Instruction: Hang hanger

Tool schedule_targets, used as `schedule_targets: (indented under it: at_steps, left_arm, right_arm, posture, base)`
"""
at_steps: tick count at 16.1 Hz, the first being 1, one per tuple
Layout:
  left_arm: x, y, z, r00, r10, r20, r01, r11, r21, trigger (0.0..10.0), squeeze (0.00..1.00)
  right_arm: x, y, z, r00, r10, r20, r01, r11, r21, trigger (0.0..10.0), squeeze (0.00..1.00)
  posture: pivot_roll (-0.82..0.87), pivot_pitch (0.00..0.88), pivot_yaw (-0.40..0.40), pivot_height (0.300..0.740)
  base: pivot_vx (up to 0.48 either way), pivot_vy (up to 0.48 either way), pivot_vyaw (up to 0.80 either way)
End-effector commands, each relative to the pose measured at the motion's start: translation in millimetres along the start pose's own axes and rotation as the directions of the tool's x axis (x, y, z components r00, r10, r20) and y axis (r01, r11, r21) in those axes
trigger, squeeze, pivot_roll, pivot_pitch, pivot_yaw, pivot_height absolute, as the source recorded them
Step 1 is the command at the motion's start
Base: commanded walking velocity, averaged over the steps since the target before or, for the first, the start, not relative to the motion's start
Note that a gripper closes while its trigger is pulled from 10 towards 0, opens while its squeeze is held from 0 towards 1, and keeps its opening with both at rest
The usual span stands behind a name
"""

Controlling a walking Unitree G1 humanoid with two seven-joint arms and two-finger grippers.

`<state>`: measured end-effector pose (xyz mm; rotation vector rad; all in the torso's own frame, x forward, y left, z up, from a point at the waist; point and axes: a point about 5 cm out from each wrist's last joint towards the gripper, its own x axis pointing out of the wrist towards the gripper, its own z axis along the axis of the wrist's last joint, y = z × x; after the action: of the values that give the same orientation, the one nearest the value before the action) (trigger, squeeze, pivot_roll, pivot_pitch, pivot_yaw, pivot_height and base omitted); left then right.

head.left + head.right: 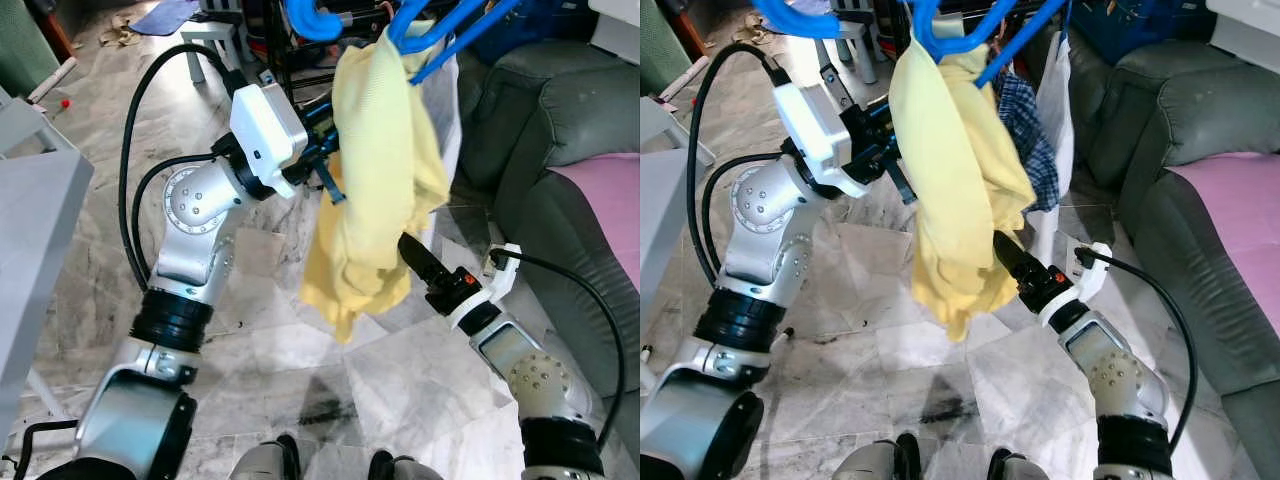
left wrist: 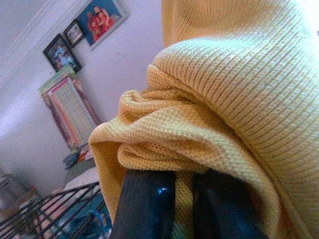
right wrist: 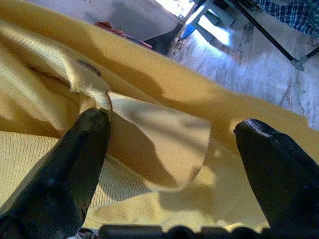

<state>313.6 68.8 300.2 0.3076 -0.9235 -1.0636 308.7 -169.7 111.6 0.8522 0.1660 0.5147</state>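
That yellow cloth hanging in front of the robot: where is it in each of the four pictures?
Left eye view: yellow garment hangs centre, from the blue hanger.
Right eye view: left of centre.
Left wrist view: bunched over the left gripper.
Right wrist view: spread behind the open right gripper.
Shared landmark: the blue hanger, in both eye views.

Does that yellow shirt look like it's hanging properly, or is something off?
It looks off. The yellow shirt hangs bunched in a lump from the blue hanger rather than spread flat. The left gripper pinches its fabric; the right gripper is open against it.
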Motion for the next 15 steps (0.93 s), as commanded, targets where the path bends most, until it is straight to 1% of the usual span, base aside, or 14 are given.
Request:
schedule_targets:
  at_steps: [1, 3, 5, 8, 9, 10, 12, 13, 14, 15]
  left_arm:
    - [3.5, -2.8, 9, 0.999, -0.018, 0.047, 0.018, 1.0, -0.004, 0.0, 0.0]
    - [5.1, -11.1, 7, 0.998, -0.039, 0.046, 0.041, 0.999, -0.032, 0.0, 0.0]
    - [3.5, -19.2, 2, 0.998, -0.058, 0.031, 0.06, 0.997, -0.049, 0.0, 0.0]
    - [-0.6, -23.1, -6, 0.998, -0.055, -0.002, 0.055, 0.996, -0.073, 0.0, 0.0]
    - [0.0, -22.9, -5, 0.999, -0.051, 0.0, 0.051, 0.996, -0.076, 0.0, 0.0]
    - [0.8, -22.7, -4, 0.999, -0.05, 0.004, 0.05, 0.996, -0.077, 0.0, 0.0]
    - [6.8, -20.8, 4, 0.998, -0.047, 0.038, 0.05, 0.996, -0.073, 0.0, 0.0]
    - [12.0, -19.9, 11, 0.997, -0.047, 0.069, 0.052, 0.996, -0.073, 0.0, 0.0]
    - [17.9, -19.8, 19, 0.994, -0.043, 0.104, 0.051, 0.995, -0.08, 0.0, 0.0]
    - [21.7, -21.4, 26, 0.991, -0.05, 0.127, 0.061, 0.995, -0.08, 0.0, 0.0]
  right_arm:
    - [4.3, 2.6, -3, 1.0, 0.014, -0.02, -0.014, 1.0, -0.004, 10.0, 0.0]
    - [9.5, 6.0, -3, 0.999, 0.029, -0.027, -0.029, 1.0, -0.01, 10.0, 0.0]
    - [13.6, 13.9, -2, 0.997, 0.071, -0.033, -0.071, 0.997, -0.013, 10.0, 0.0]
    - [11.8, 21.7, -3, 0.989, 0.132, -0.065, -0.133, 0.991, -0.006, 10.0, 0.0]
    - [9.6, 19.0, -6, 0.989, 0.123, -0.083, -0.124, 0.992, -0.006, 10.0, 0.0]
    - [9.0, 17.0, -8, 0.99, 0.112, -0.089, -0.113, 0.994, -0.006, 10.0, 0.0]
    - [8.2, 5.2, -20, 0.987, 0.029, -0.158, -0.032, 0.999, -0.017, 10.0, 0.0]
    - [7.7, -3.8, -31, 0.974, -0.04, -0.222, 0.037, 0.999, -0.019, 10.0, 0.0]
    - [8.8, -10.8, -38, 0.966, -0.1, -0.24, 0.093, 0.995, -0.04, 10.0, 0.0]
    - [11.8, -12.8, -39, 0.963, -0.13, -0.235, 0.129, 0.991, -0.02, 10.0, 0.0]
  posture:
    - [-0.02, 0.168, 0.046, 0.74]
    - [-0.02, 0.164, 0.045, 0.74]
    - [-0.02, 0.164, 0.045, 0.74]
    - [-0.02, 0.167, 0.044, 0.74]
    - [-0.02, 0.169, 0.043, 0.74]
    - [-0.02, 0.169, 0.043, 0.74]
    - [-0.02, 0.171, 0.04, 0.74]
    - [-0.01, 0.17, 0.037, 0.74]
    - [-0.01, 0.169, 0.035, 0.74]
    - [0.0, 0.169, 0.035, 0.74]
  base:
    - [0.0, 0.0, 0.0]
    - [0.0, 0.0, 0.0]
    - [0.0, 0.0, 0.0]
    - [0.0, 0.0, 0.0]
    - [0.0, 0.0, 0.0]
    - [0.0, 0.0, 0.0]
    - [0.0, 0.0, 0.0]
    - [0.0, 0.0, 0.0]
    - [0.0, 0.0, 0.0]
    - [0.0, 0.0, 0.0]
